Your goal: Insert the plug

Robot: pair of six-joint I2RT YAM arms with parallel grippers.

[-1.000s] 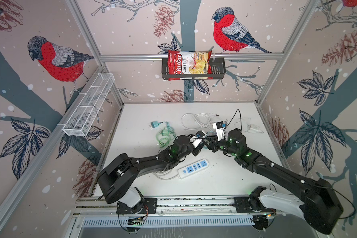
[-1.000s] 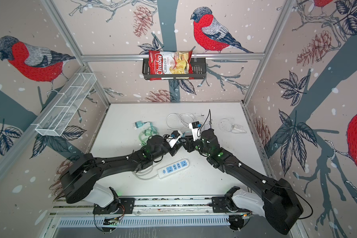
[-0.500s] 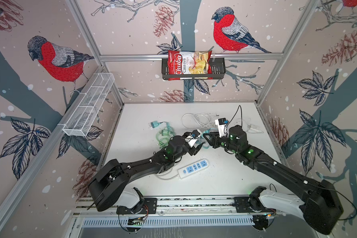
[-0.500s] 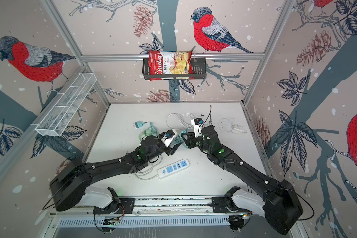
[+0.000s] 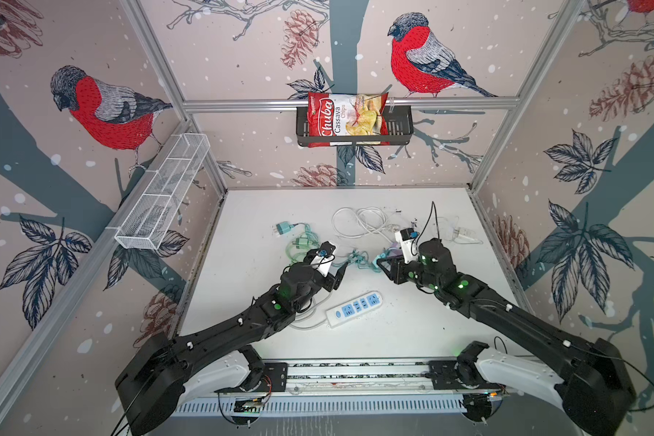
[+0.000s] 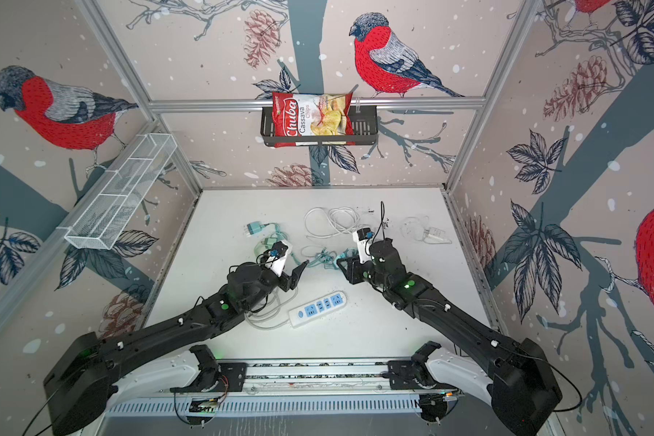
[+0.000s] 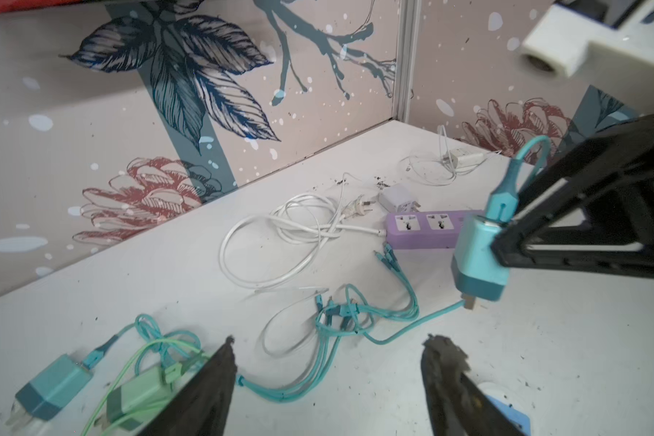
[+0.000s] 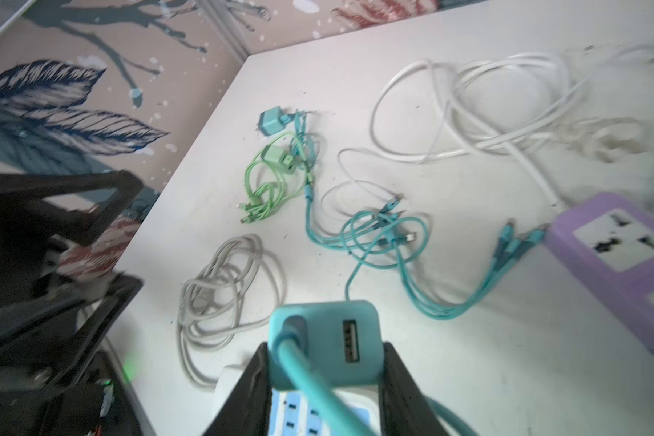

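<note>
The left gripper (image 7: 329, 341) has backed away from the right gripper (image 5: 381, 262), its jaws now spread and empty. The right jaws pinch the teal rounded-square plastic charger plug (image 8: 323, 339), teal cable (image 8: 310, 381) attached, prongs (image 7: 469, 302) seemingly pointing down, above the white desk (image 5: 412, 332).

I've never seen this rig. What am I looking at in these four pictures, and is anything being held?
These are two black robot arms over a white table. Two pictures look down from overhead; two come from wrist cameras. The right gripper, a two-fingered clamp, is shut on a teal charger plug. The left gripper is open, empty. On the table lie a white power strip with blue sockets, a purple power strip, a green charger and a second teal charger.
</note>
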